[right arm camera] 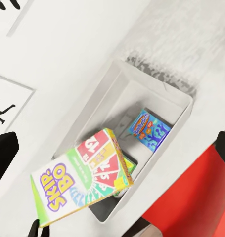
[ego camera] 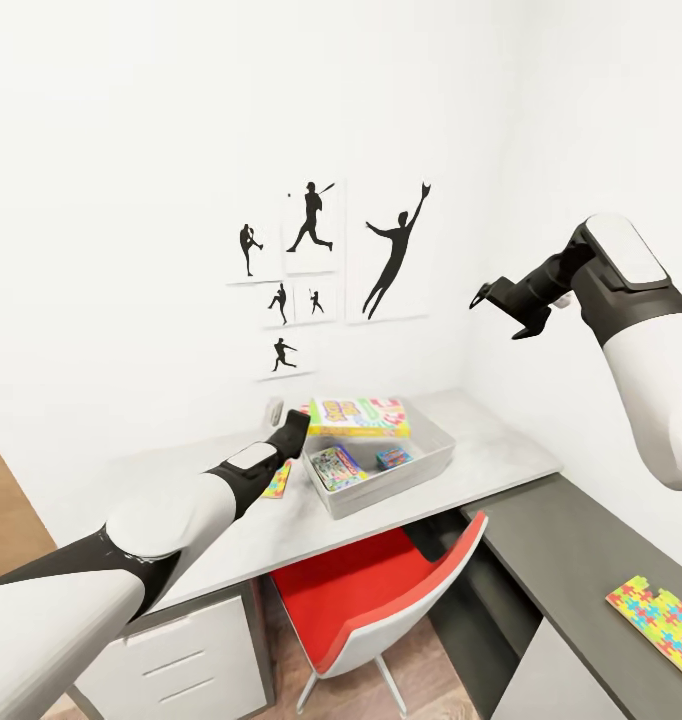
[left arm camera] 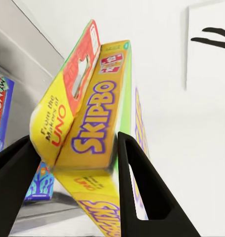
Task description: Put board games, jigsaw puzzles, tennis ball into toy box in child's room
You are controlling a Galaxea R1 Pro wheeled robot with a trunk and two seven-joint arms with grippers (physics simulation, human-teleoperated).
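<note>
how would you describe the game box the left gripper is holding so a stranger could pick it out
Find the pale grey table under the baseball silhouette pictures, then the grey toy box on it. The Skip-Bo box hangs over the bin's far end, pinched by the left gripper. It is the largest box there, yellow-edged with purple lettering.

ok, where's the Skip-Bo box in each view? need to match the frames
Head view: Skip-Bo box at picture centre, over the far rim of the toy box, off the left gripper.
Left wrist view: fills the centre, between the gripper's fingers.
Right wrist view: lower left, over the toy box.
Shared landmark: the small blue box in the tray.
</note>
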